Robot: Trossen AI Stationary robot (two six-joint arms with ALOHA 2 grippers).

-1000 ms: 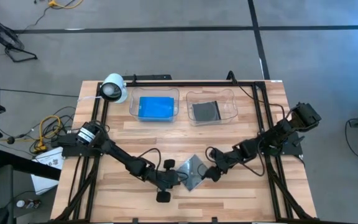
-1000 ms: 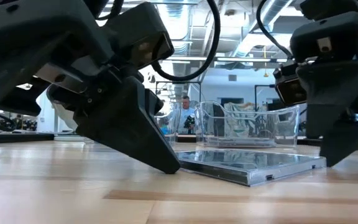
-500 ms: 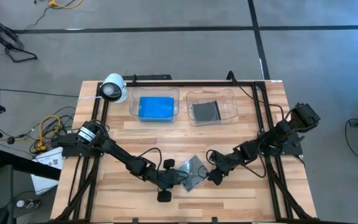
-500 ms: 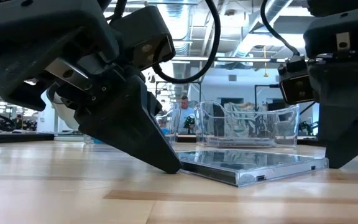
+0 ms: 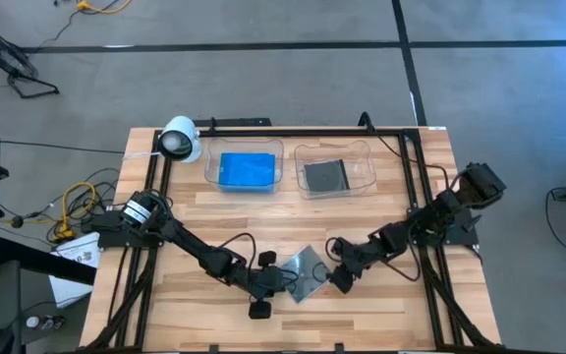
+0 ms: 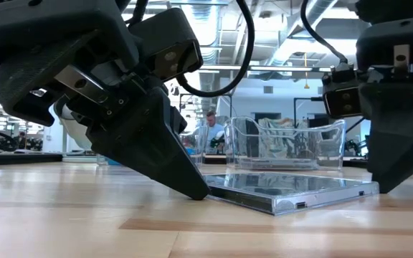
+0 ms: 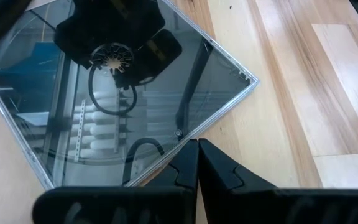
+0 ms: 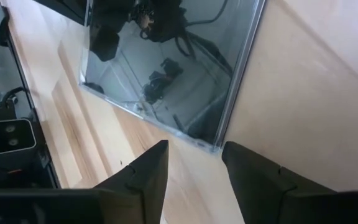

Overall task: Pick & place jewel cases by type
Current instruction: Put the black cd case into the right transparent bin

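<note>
Clear jewel case [image 5: 306, 269]: lies flat on the wooden table [image 5: 381, 211] at about 6 o'clock from the table's centre, turned corner-on like a diamond; its glossy face mirrors the arms above it.
Left gripper [image 5: 285, 282]: at the case's 9 o'clock corner, fingers pressed together, tips down on the table at the case's edge; nothing between them. In the left wrist view the two dark fingertips [image 7: 197, 163] meet right at the rim of the case [image 7: 117, 93].
Right gripper [image 5: 338, 276]: at the case's 3 o'clock side, fingers parted and empty. In the right wrist view the spread fingers [image 8: 148, 171] point at a corner of the case [image 8: 166, 62], short of it.
Low view: left gripper [image 6: 192, 188] touches the near-left edge of the case [image 6: 285, 190]; right gripper [image 6: 389, 172] stands at its right end.
Blue jewel case [image 5: 247, 170]: inside the left clear tray [image 5: 211, 173], at 11 o'clock on the table.
Dark jewel case [image 5: 324, 174]: inside the right clear tray [image 5: 362, 159], at 1 o'clock.
White camera [image 5: 179, 140]: at the table's 10 o'clock corner.
Person [image 6: 209, 131]: in the room far behind the trays.
</note>
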